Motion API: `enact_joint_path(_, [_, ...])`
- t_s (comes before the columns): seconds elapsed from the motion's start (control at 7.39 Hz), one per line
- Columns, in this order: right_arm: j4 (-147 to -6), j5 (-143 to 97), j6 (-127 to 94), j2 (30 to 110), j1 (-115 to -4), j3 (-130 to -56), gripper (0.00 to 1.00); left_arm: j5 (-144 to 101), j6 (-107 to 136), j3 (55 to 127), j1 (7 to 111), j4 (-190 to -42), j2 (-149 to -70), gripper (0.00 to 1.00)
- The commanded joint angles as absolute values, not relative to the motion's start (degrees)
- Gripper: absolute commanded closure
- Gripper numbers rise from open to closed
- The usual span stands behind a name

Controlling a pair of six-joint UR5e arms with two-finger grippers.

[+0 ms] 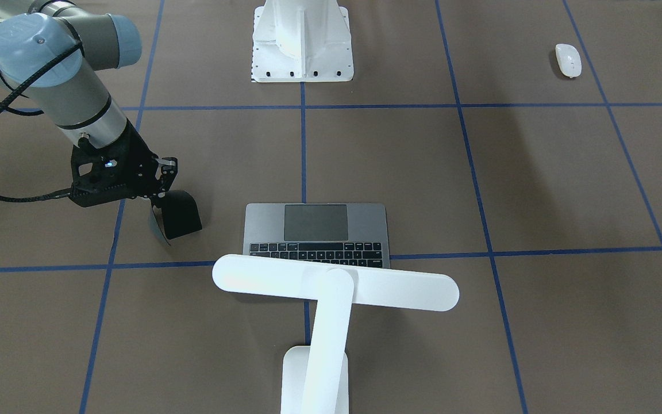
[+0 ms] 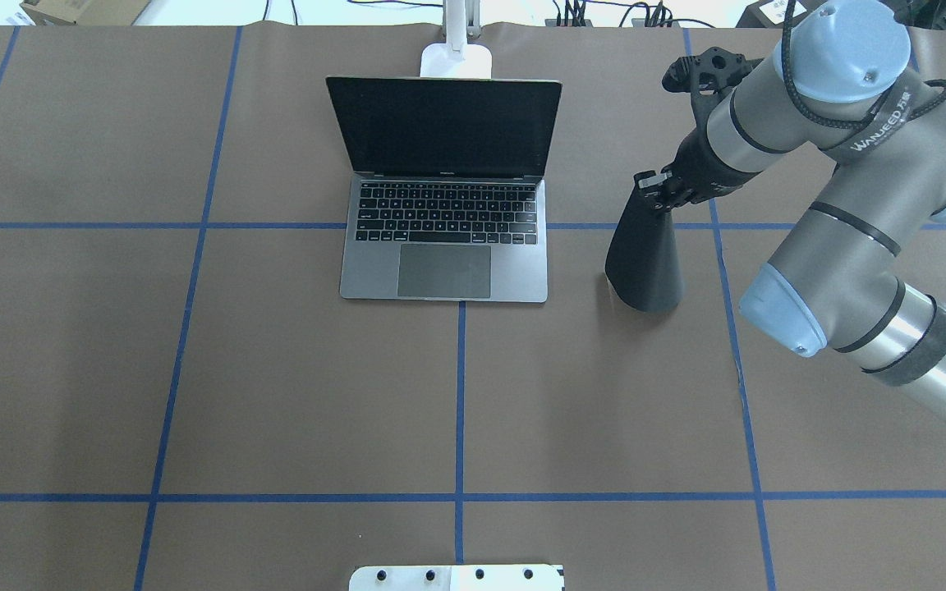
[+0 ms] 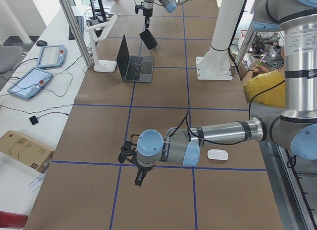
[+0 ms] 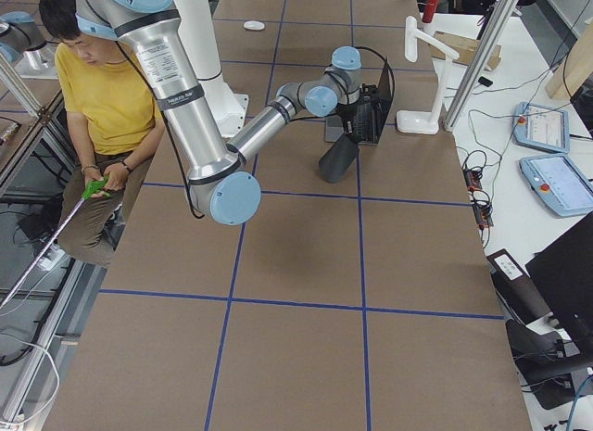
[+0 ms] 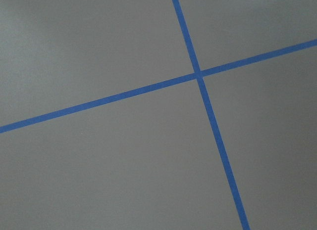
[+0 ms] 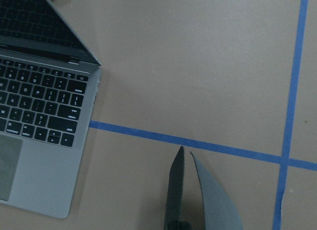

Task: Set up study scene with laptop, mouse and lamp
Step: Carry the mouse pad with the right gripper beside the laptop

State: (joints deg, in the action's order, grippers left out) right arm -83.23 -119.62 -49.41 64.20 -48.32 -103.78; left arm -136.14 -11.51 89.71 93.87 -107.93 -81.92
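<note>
The laptop (image 2: 444, 271) stands open in the far middle of the table, screen up; it also shows in the right wrist view (image 6: 39, 141). The white lamp (image 1: 337, 287) stands behind it, its head behind the screen. The white mouse (image 1: 568, 60) lies alone near the robot's left side, also in the exterior left view (image 3: 217, 154). My right gripper (image 2: 658, 189) is shut on the top edge of a black mouse pad (image 2: 645, 263), which hangs down to the right of the laptop. My left gripper (image 3: 140, 178) hovers over bare table near the mouse; I cannot tell whether it is open.
A white bolted pedestal (image 1: 302, 40) stands at the robot's edge. A person in yellow (image 4: 102, 88) sits behind the robot. A side bench with tablets (image 3: 29, 81) runs along the far edge. Blue tape lines (image 5: 198, 74) cross the brown table.
</note>
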Motion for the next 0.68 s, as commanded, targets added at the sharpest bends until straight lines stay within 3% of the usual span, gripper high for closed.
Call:
enact_joint_path(0.0, [-81.91, -120.06, -50.45, 64.34, -48.08, -103.45, 1.00, -136.14, -11.51, 89.82, 93.87, -107.93, -82.00, 0.00])
enact_joint_path(0.54, [-81.91, -119.88, -52.29, 64.16, -48.08, -102.66, 1.00, -136.14, -10.46, 90.53, 93.87, -108.02, -82.00, 0.00])
